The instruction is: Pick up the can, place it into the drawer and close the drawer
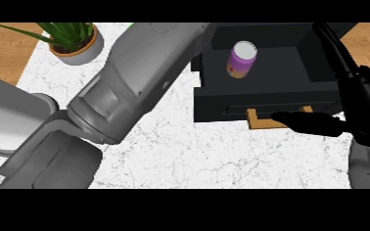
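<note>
Near the surface's right edge, the can (242, 59) stands upright inside the open drawer (217, 78), right hand (312, 123) with released fingers at its wooden handle (263, 121).

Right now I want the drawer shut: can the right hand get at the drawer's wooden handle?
Probably yes. The right hand lies at the drawer front, its fingers on the wooden handle, nothing between them. The can stands inside.
</note>
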Robot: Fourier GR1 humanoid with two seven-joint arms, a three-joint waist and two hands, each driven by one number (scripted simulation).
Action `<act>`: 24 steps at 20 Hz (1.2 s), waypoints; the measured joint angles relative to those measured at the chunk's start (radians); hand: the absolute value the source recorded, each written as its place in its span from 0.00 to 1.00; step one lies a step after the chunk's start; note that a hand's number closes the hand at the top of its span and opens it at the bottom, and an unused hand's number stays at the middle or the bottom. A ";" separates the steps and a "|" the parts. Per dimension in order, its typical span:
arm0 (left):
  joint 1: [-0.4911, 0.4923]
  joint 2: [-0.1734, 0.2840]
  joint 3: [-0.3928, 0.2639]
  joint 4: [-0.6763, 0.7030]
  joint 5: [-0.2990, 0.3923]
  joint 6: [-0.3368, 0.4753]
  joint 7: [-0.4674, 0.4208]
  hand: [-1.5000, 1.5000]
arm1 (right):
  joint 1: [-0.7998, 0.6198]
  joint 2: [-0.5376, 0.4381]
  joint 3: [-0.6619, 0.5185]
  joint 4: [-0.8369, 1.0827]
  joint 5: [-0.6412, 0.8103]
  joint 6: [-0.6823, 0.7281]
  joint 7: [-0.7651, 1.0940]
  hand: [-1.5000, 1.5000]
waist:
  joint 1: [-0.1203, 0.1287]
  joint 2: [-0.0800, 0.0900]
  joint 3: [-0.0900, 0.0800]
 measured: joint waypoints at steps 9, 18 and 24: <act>0.003 0.005 0.016 0.013 -0.012 -0.036 -0.005 0.00 | -0.116 0.017 0.102 0.344 0.246 -0.126 -0.097 0.00 | 0.038 -0.008 -0.001; 0.042 0.058 0.025 -0.034 -0.035 -0.056 0.035 0.00 | -0.297 0.085 0.090 0.757 0.380 -0.328 -0.188 0.00 | 0.069 -0.015 -0.001; 0.089 0.111 0.022 -0.092 -0.051 -0.083 0.067 0.00 | -0.434 0.121 0.042 1.003 0.451 -0.492 -0.194 0.00 | 0.090 -0.017 -0.001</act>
